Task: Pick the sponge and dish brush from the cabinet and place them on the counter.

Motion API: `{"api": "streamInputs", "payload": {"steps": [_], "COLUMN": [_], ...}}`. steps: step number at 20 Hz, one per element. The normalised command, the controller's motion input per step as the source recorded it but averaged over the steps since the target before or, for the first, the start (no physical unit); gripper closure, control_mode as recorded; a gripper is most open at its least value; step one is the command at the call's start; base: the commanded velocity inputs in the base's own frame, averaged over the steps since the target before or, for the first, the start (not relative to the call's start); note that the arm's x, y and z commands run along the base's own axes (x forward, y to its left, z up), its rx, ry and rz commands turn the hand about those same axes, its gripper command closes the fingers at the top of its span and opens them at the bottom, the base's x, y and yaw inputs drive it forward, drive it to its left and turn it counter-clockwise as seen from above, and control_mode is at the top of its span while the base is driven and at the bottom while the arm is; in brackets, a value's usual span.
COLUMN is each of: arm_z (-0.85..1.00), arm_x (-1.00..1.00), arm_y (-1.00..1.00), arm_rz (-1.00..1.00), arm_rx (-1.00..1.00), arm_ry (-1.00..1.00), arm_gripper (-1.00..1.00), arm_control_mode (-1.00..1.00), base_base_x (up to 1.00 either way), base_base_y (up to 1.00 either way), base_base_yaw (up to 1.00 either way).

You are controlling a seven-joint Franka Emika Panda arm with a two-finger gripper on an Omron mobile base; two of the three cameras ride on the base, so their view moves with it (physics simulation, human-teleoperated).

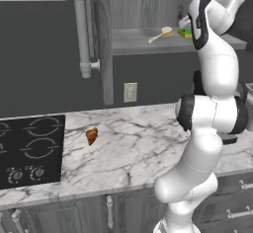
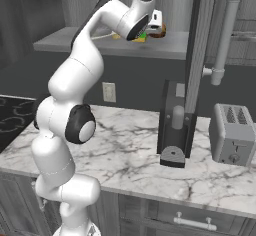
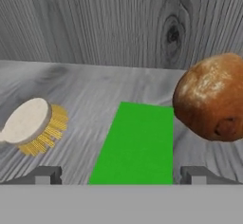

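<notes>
On the grey shelf (image 3: 95, 83) of the cabinet (image 1: 143, 0) lies the sponge (image 3: 133, 142), green top up. My gripper (image 3: 123, 176) is open, one fingertip on each side of the sponge's near end and not touching it. The dish brush (image 3: 33, 123) rests left of the sponge, its yellow bristle head near my left fingertip (image 3: 47, 174). From the left base view, the dish brush (image 1: 160, 34) and sponge (image 1: 185, 32) sit on the shelf with my hand just in front of them. Below runs the white marble counter (image 1: 143, 148).
A brown rounded lump (image 3: 213, 99) lies close to the right of the sponge. The cabinet doors (image 1: 104, 39) (image 2: 200, 55) stand open on both sides. On the counter are a pastry (image 1: 92, 135), a black cooktop (image 1: 29, 148), a dark appliance (image 2: 175, 125) and a toaster (image 2: 232, 135).
</notes>
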Motion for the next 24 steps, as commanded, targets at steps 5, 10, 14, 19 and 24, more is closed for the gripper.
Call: {"api": "streamInputs", "payload": {"steps": [5,10,14,19,24], "arm_z": [-0.02,-0.16,-0.2,-0.16,-0.24], "arm_x": [0.05,0.2,0.3,0.38,0.26], "arm_y": [0.0,0.0,0.0,0.0,0.0], "arm_rz": [0.0,0.0,0.0,0.0,0.0], "arm_rx": [-0.02,-0.03,-0.01,0.0,-0.01], "arm_ry": [0.01,0.05,0.06,0.05,0.08], "arm_gripper": [-1.0,-1.0,-1.0,-1.0,1.0], "arm_control_mode": [-1.0,-1.0,-1.0,-1.0,-1.0], "base_base_x": [0.0,0.0,0.0,0.0,0.0], "base_base_y": [0.0,0.0,0.0,0.0,0.0], "base_base_yaw": [0.0,0.0,0.0,0.0,0.0]}}
